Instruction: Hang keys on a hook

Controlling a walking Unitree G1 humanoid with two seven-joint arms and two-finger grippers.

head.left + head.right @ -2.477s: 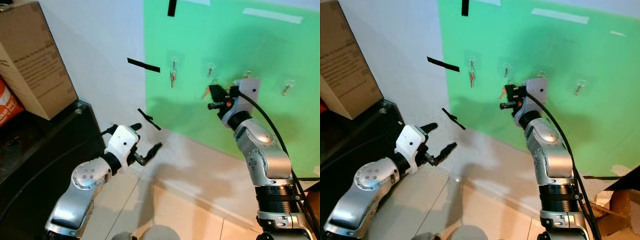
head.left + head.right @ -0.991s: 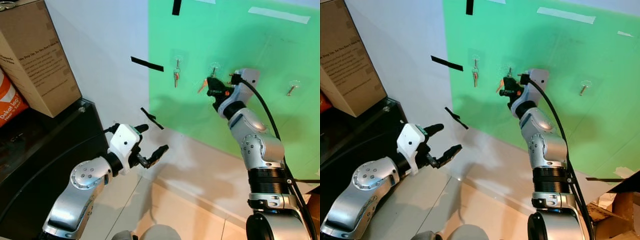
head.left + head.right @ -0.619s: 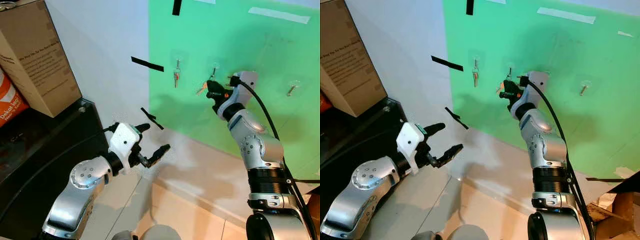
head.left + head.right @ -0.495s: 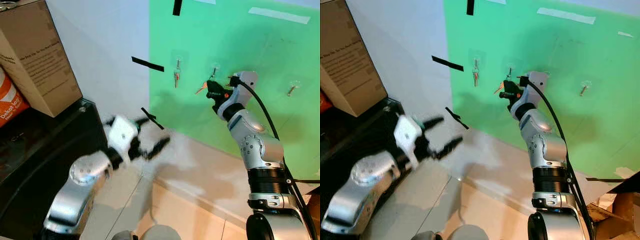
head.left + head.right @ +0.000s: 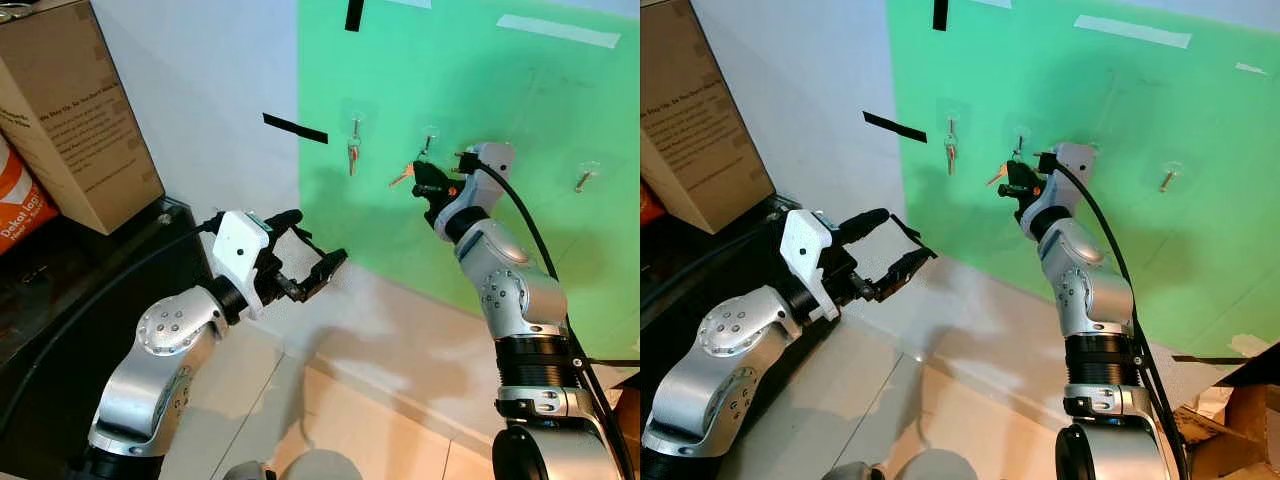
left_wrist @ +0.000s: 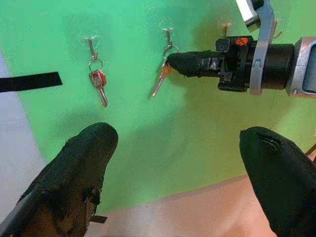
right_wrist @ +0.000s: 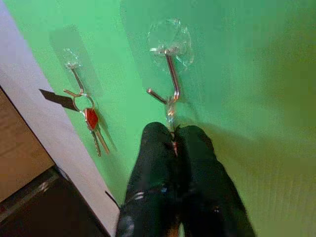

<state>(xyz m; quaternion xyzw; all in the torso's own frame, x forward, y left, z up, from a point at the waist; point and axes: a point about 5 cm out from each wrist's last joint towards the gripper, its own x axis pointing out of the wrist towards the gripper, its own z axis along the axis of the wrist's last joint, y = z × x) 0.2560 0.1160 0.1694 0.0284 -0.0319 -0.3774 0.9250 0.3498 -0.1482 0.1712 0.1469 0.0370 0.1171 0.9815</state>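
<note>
At about nine o'clock in the head view a cardboard box (image 5: 70, 110) stands on a dark cabinet (image 5: 60, 320), with an orange package (image 5: 20, 205) just beside it. Toward the centre, the left gripper (image 5: 305, 250) is raised in front of the white wall (image 5: 200, 90), its two black fingers (image 6: 84, 163) spread wide apart and holding nothing; it stands well apart from the hooks. Black tape strips (image 5: 295, 128) mark the wall near the edge of the green panel (image 5: 520, 90). On that panel, at roughly twelve o'clock, a first hook (image 5: 355, 125) carries a set of keys with a red head (image 6: 98, 81), hanging straight down. Just to its three o'clock side is a second hook (image 7: 170, 74), and the right gripper (image 5: 418, 180) is up against the panel directly beneath it, its fingers pressed together around the ring of an orange-headed key (image 6: 160, 79). The ring sits at the lower end of that hook, and the key slants out at about eight o'clock from the fingertips. Farther toward three o'clock another hook (image 5: 583, 178) sticks out from the panel.
</note>
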